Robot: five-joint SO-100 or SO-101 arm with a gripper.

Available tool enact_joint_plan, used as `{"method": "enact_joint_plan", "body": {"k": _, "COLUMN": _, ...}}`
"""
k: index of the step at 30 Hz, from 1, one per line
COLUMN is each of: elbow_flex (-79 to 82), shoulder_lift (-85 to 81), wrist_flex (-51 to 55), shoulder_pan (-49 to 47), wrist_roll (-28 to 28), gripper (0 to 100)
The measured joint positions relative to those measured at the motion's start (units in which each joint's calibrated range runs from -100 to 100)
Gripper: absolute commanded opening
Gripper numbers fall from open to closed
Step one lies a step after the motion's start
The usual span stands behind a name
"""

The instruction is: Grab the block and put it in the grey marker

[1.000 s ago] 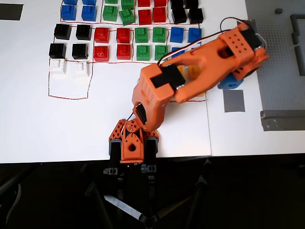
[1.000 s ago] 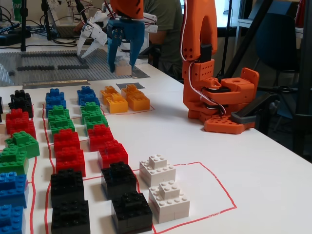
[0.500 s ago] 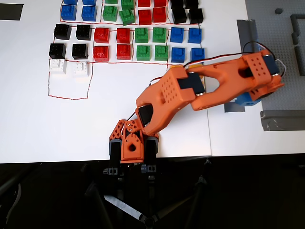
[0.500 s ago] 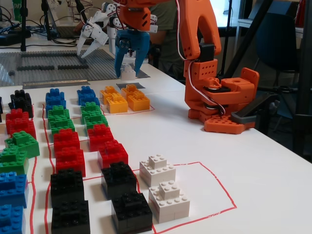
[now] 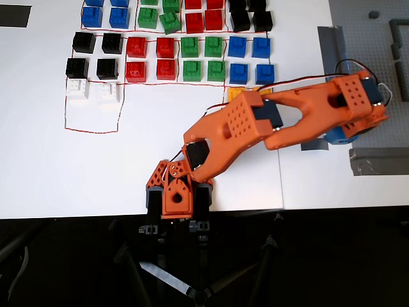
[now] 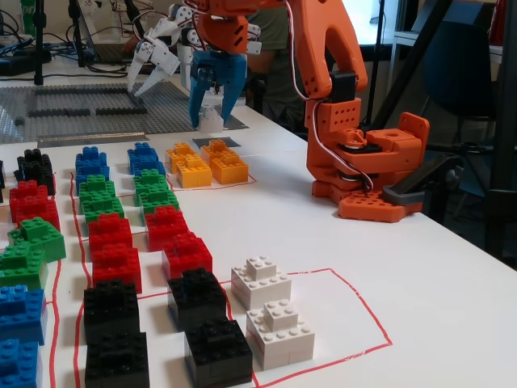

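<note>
— At the far end of the table in the fixed view, beyond the yellow blocks (image 6: 206, 166): the gripper (image 6: 212, 121), pointing straight down.

— Fingers?

— Blue fingers (image 6: 199, 101), closed on the block (image 6: 211, 118), one against each side. White, small, low between the tips.

— Resting on the table or lifted?

— Hard to tell from this angle. Right at the near edge of the grey marker (image 6: 236, 123), though, with grey tape showing just to the right of the fingers.

— And from overhead?

— Mostly the orange arm (image 5: 243, 128), stretched from the right of the view down to the table's lower edge. Block hidden under the wrist there, marker only partly.

— Other white ones?

— Two spare white blocks (image 5: 92, 91), side by side inside the red outline (image 5: 92, 130), beside the black blocks (image 5: 92, 54). Well apart from the gripper, untouched.
</note>
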Motion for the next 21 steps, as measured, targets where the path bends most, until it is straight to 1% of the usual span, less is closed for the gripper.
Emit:
{"method": "enact_joint_plan", "body": {"k": 6, "elbow_flex": -0.27, "shoulder_lift": 0.0, "wrist_flex": 3.28, "shoulder_pan": 2.57, "wrist_roll": 2.0, "gripper": 1}}
{"method": "enact_joint_plan", "body": {"k": 14, "elbow_flex": -0.27, "shoulder_lift": 0.0, "wrist_flex": 3.6, "shoulder_pan": 2.74, "wrist_roll": 2.49, "gripper": 3}}
{"method": "enact_joint_plan", "body": {"k": 17, "elbow_flex": 1.08, "shoulder_lift": 0.0, "wrist_flex": 3.92, "shoulder_pan": 2.74, "wrist_roll": 2.49, "gripper": 6}}
{"method": "enact_joint_plan", "body": {"k": 21, "elbow_flex": 3.15, "shoulder_lift": 0.0, "wrist_flex": 4.17, "shoulder_pan": 3.01, "wrist_roll": 2.49, "gripper": 15}}
